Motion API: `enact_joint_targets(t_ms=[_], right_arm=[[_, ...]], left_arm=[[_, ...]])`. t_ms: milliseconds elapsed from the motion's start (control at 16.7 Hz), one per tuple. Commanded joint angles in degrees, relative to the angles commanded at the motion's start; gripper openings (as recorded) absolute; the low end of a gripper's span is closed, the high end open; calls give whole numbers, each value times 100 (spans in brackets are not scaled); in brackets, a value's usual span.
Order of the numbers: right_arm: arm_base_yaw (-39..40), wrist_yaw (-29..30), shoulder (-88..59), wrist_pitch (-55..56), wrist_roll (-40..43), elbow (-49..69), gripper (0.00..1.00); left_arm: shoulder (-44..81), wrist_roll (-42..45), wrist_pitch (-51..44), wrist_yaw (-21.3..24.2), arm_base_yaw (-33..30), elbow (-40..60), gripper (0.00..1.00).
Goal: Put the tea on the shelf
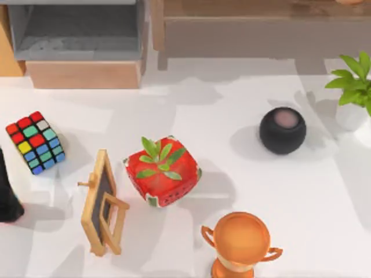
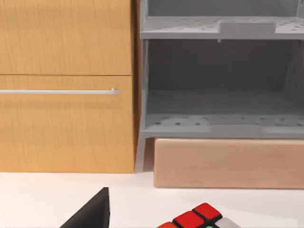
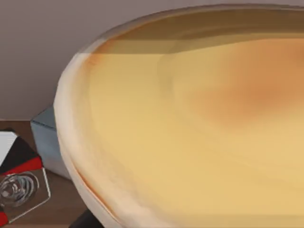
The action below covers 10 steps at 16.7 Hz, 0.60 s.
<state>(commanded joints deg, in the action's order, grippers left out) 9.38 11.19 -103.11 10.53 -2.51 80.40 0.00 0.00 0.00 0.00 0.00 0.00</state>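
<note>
The tea (image 3: 199, 133) is a rounded amber thing with a cream rim, seen very close from the side in the right wrist view. Beside it lies dark wood surface (image 3: 47, 213). In the top view a pale orange sliver (image 1: 350, 2) shows at the back edge over the shelf (image 1: 249, 32), a long light-brown board with a darker grey-brown panel beneath, at the back right. My left arm (image 1: 7, 200) rests at the table's left edge, and a dark part of its gripper (image 2: 92, 216) faces the grey-lined cubby.
On the white table stand a colour cube (image 1: 36, 142), a small wooden easel board (image 1: 103, 202), a red pot with a green sprout (image 1: 162, 171), a black round speaker (image 1: 282, 130), a copper trophy (image 1: 240, 243) and a leafy plant (image 1: 355, 81). A wooden cubby (image 1: 81, 40) sits back left.
</note>
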Motion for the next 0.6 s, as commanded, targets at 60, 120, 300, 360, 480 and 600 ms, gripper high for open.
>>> enact_joint_targets(t_ms=[60, 120, 300, 360, 480, 600], right_arm=[[62, 61, 18, -63, -36, 63, 0], [69, 69, 20, -70, -40, 71, 0], [69, 69, 20, -70, -40, 71, 0], [55, 49, 20, -59, -45, 57, 0], [54, 59, -66, -23, -37, 51, 0], [44, 73, -283, 106, -7, 98, 0]], left_arm=[[0, 0, 0, 0, 0, 0, 100], [0, 0, 0, 0, 0, 0, 100], [0, 0, 0, 0, 0, 0, 100], [0, 0, 0, 0, 0, 0, 100], [0, 0, 0, 0, 0, 0, 100], [0, 0, 0, 0, 0, 0, 100]])
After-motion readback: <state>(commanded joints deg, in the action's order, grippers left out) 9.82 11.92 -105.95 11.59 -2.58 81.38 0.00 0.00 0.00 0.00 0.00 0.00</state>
